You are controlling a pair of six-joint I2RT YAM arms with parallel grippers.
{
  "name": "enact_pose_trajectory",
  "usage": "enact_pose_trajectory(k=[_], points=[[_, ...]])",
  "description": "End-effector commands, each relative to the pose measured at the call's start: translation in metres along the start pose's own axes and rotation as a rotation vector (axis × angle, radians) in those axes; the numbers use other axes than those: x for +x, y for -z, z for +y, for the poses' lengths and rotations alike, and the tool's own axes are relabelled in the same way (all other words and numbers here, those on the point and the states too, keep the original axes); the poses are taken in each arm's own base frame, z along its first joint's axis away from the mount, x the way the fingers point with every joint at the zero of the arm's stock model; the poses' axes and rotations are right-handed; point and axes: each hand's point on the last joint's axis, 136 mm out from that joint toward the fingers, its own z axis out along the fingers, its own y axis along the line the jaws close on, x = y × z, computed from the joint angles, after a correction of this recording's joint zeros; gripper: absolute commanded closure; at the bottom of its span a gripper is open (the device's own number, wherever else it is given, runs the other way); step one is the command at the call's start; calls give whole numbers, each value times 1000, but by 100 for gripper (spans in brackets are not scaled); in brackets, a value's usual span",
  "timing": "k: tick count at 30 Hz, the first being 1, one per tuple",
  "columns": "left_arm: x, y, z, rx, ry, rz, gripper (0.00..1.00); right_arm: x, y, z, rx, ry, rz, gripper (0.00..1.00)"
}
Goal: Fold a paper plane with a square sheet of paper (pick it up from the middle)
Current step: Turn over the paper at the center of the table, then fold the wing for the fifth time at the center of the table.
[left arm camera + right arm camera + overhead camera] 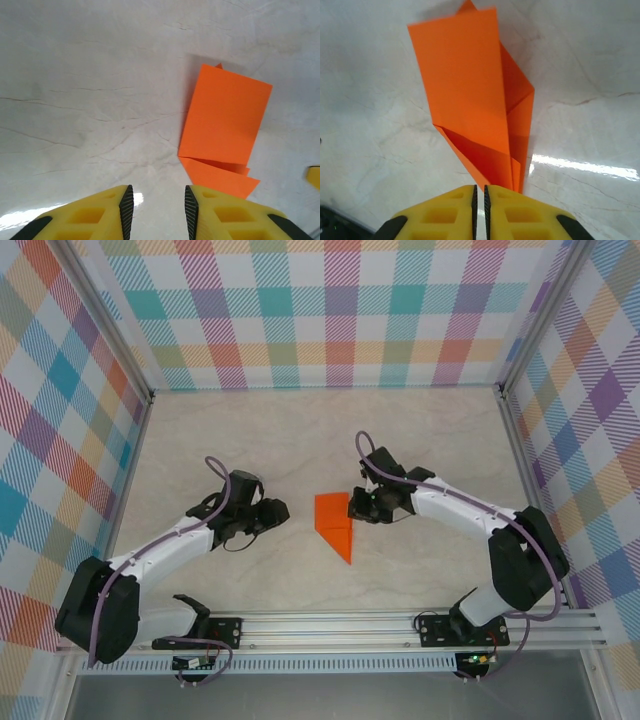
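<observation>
The orange paper (334,523) lies on the table between my two grippers. It is folded into a narrow pointed shape with layered flaps, a partly formed paper plane. My left gripper (283,510) hangs just left of it, open with nothing between its fingers. In the left wrist view the paper (225,120) lies ahead and to the right of the left gripper (159,205). My right gripper (352,506) sits at the paper's upper right edge. In the right wrist view the right gripper (479,192) is shut to a thin slit, and the paper's (470,85) near tip ends at its right finger (520,210).
The pale marbled table (300,430) is boxed in by plaid walls (330,310) at the back and on both sides. An aluminium rail (330,625) holding both arm bases runs along the near edge.
</observation>
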Motion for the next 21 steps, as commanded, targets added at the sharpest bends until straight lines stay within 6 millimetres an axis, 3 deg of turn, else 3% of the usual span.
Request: enact_pose_trajectory(k=[1,13,21], points=[[-2,-8,-23,112,29,36,64,8,-1,49,-301,78,58,91],[10,-42,-34,98,61,113,64,13,-39,19,-314,7,146,94],[19,-51,-39,93,52,146,64,13,-51,-7,-326,-38,156,94]])
